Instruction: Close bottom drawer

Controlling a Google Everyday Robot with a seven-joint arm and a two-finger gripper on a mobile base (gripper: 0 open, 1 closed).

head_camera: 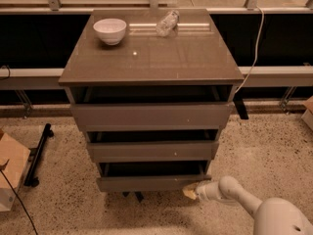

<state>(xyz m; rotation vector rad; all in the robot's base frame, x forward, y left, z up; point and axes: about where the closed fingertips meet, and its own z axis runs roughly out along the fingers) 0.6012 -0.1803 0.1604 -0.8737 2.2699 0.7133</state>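
Note:
The grey-brown cabinet [151, 58] has three drawers, all standing a little open. The bottom drawer [146, 182] is the lowest, with a plain flat front; a narrow dark gap shows above it. My gripper [190, 191] reaches in from the lower right on a white arm [234, 192]. Its tan tip is against the right end of the bottom drawer's front.
A white bowl [109, 30] and a clear plastic bottle [167, 22] lie on the cabinet top. A cardboard box [11, 170] and a black stand [38, 153] are on the floor at the left. A white cable [252, 53] hangs at the right.

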